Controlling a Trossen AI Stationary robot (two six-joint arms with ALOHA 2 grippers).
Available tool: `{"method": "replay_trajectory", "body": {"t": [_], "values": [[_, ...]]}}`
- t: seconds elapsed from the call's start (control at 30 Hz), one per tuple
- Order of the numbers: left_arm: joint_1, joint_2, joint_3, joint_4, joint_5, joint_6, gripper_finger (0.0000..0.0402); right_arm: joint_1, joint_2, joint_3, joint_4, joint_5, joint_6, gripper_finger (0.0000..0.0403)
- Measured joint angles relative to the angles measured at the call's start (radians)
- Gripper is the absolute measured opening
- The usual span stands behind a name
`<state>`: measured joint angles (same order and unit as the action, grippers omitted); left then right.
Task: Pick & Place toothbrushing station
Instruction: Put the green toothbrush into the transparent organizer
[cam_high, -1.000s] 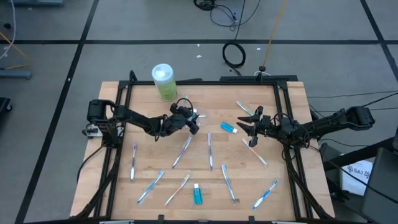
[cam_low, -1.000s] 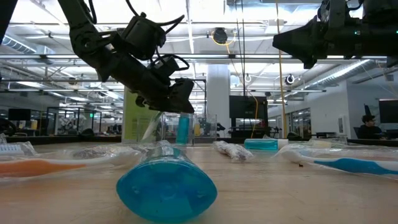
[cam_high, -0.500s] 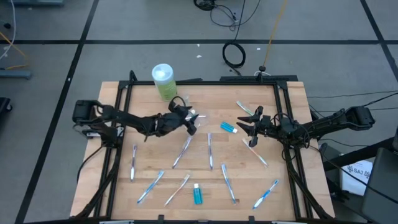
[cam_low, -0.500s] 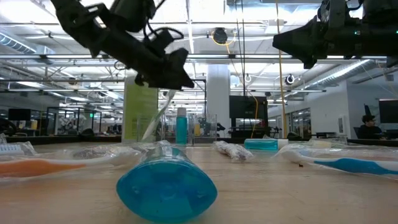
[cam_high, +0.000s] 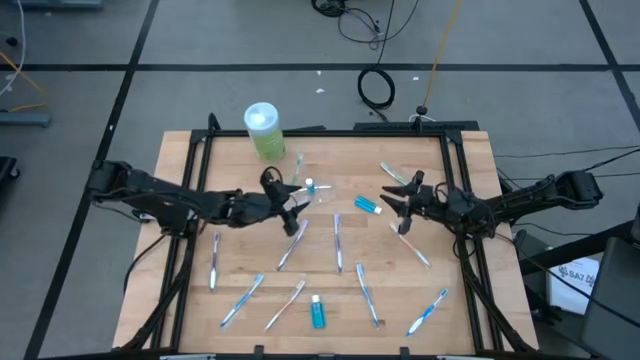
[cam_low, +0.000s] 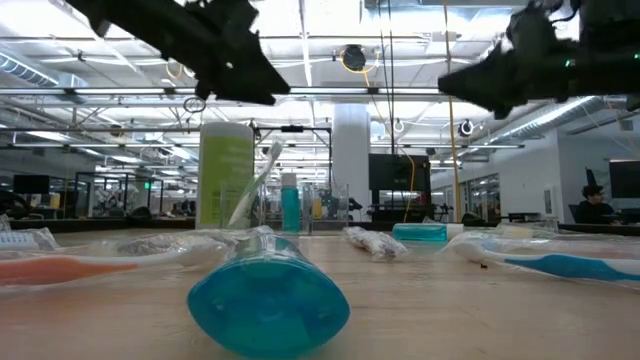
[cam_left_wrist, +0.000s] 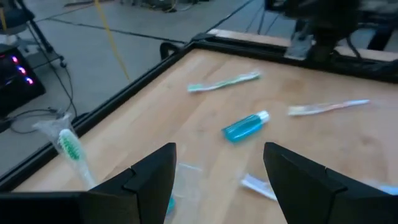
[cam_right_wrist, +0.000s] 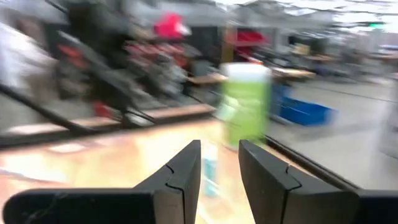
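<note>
Left gripper (cam_high: 291, 207) hangs with fingers apart and empty just near of a clear cup (cam_high: 300, 180) that already holds a toothbrush (cam_low: 252, 186) and a small blue tube (cam_low: 291, 201). Right gripper (cam_high: 404, 207) waits at the table's right, fingers partly apart, holding nothing visible. Many thin plastic toothbrushes, some wrapped, lie scattered on the wooden table (cam_high: 240, 160), with squat blue tubes; a tall green bottle (cam_high: 264, 131) stands far left. By my judgement, most sorting remains.

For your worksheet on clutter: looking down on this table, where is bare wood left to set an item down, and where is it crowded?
Bare wood shows along the table's left edge below the green bottle, and at the right rear corner beyond the right gripper. The front middle is crowded with toothbrushes and a toothpaste tube.
</note>
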<state>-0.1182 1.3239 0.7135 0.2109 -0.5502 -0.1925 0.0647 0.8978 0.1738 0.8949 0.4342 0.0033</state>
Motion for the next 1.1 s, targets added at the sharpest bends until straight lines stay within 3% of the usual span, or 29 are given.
{"method": "replay_trajectory", "body": {"t": [0.13,0.53,0.73,0.93,1.1], "values": [[-0.031,-0.068,0.0,-0.08,0.0,-0.018,0.025,-0.008,0.0,0.0,-0.139,0.131,-0.012,0.01],[-0.046,-0.362,0.0,-0.292,-0.01,0.08,0.025,-0.101,0.0,0.002,-0.207,0.138,0.088,0.0101],[0.004,-0.48,0.0,-0.467,-0.031,0.009,0.025,-0.177,0.0,0.137,-0.468,0.062,0.07,0.0101],[0.043,-0.492,0.0,-0.578,-0.035,-0.066,0.025,-0.284,0.035,0.298,-0.819,0.042,-0.01,0.0108],[0.052,-0.477,0.0,-0.568,-0.025,-0.068,0.025,-0.388,0.108,0.305,-0.866,-0.02,0.007,0.0157]]}}
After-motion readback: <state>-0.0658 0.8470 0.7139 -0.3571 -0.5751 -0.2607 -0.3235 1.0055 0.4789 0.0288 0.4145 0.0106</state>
